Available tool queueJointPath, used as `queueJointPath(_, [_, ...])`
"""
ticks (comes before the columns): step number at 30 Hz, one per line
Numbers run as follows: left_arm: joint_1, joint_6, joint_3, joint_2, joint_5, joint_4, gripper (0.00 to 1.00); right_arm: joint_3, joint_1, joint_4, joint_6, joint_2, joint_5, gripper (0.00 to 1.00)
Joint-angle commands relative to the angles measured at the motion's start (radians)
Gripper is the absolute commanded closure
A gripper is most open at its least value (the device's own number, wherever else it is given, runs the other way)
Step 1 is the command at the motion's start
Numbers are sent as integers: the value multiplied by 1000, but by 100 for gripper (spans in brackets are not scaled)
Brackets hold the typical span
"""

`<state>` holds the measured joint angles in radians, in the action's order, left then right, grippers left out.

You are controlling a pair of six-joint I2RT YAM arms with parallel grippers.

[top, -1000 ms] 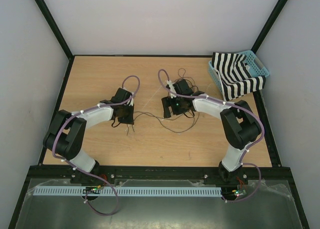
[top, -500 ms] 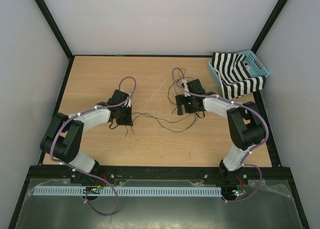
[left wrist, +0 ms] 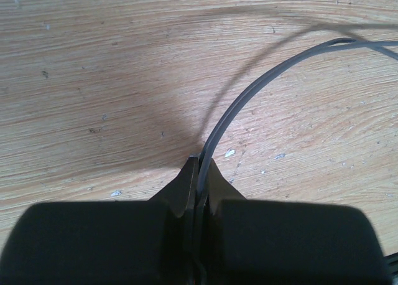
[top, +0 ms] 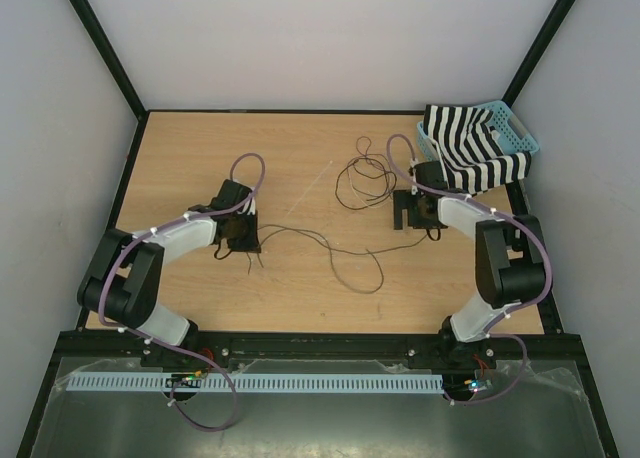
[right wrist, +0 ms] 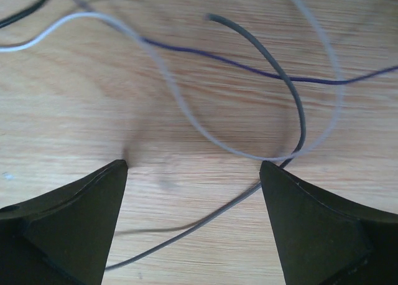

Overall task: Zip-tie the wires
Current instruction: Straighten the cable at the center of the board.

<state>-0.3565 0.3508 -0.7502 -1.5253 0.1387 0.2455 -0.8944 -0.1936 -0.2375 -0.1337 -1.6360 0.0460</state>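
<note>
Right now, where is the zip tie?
In the top view, the zip tie lies slanted on the table, around its middle, just left of the looped wires.

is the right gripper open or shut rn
Open: the right gripper stands spread wide in its wrist view; the wires lie loose between its jaws, none pinched.

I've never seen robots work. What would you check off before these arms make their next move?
1. Left gripper shut on the wires: ok.
2. Right gripper open, holding nothing: ok.
3. Wires gathered into one bundle: not ok, loops sprawl apart.
4. Zip tie lying free on the table: ok.
5. Zip tie looped round the wires: not ok.
</note>
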Motion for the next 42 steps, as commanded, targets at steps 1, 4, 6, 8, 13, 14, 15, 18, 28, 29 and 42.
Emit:
queueJointPath(1, [13,-9,48,-17,-67,108,100,4,30,-45,4,28,58,2])
queueJointPath(4, [13,-17,44,-26,-43,97,100,4,29,-43,5,62,-27,2])
queueJointPath(6, [11,-20,39,-33,-28,93,100,6,29,-44,12,100,-101,2])
queueJointPath(8, [11,-21,38,-33,-27,90,100,13,28,-45,12,151,-129,2])
queueJointPath(13, [10,-20,37,-21,-30,89,100,51,23,-56,1,275,-266,1])
queueJointPath(14, [10,-20,37,-19,-31,89,100,60,14,-60,0,290,-280,1])
queueJointPath(15, [10,-21,36,-18,-31,90,100,72,-2,-62,2,301,-277,1])
queueJointPath(18, [10,-20,34,-18,-36,90,100,94,-72,-68,-5,311,-292,2])
queueJointPath(28, [10,-22,33,-16,-41,89,100,192,-289,9,-86,264,-355,9])
queueJointPath(29, [10,-22,34,-18,-39,89,100,201,-293,16,-87,260,-353,9])
queueJointPath(42, [8,-23,29,-26,-35,89,100,195,-313,34,-98,290,-394,12])
